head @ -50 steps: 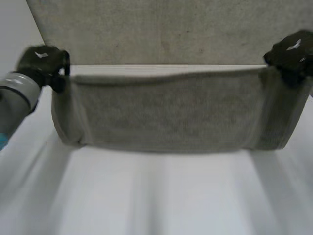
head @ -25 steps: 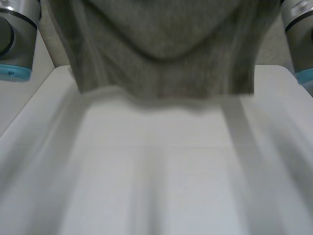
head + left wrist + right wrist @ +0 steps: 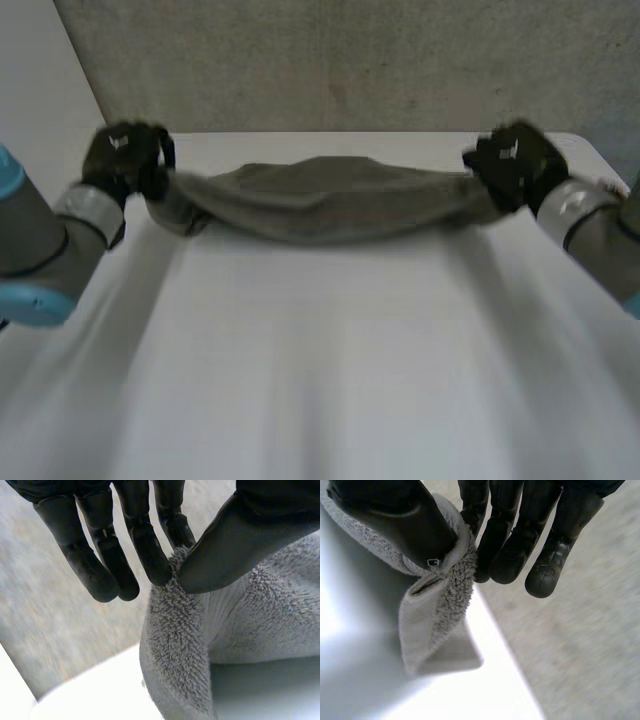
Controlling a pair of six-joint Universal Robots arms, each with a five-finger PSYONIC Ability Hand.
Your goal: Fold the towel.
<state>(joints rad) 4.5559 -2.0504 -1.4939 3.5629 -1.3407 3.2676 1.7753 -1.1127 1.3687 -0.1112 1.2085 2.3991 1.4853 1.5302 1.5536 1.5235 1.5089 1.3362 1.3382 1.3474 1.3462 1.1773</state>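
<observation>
White table before a grey wall, viewed from behind the arms. Now low at the far edge, towel slung between the two hands as a narrow, bunched band, middle resting on or just above the tabletop. Half a second earlier: hoisted high, close to the camera. A second earlier: hung as a broad, flat panel. At the towel's left end, left hand pinching a corner between thumb and straight fingers, as seen at the left wrist. At the right end, right hand clamping a doubled edge between thumb and fingers. Likely meaning: swing toward the far side done, cloth brought down but gathered rather than spread. Probably calls for drawing back toward the near side, kept taut, to lay a clean fold.
</observation>
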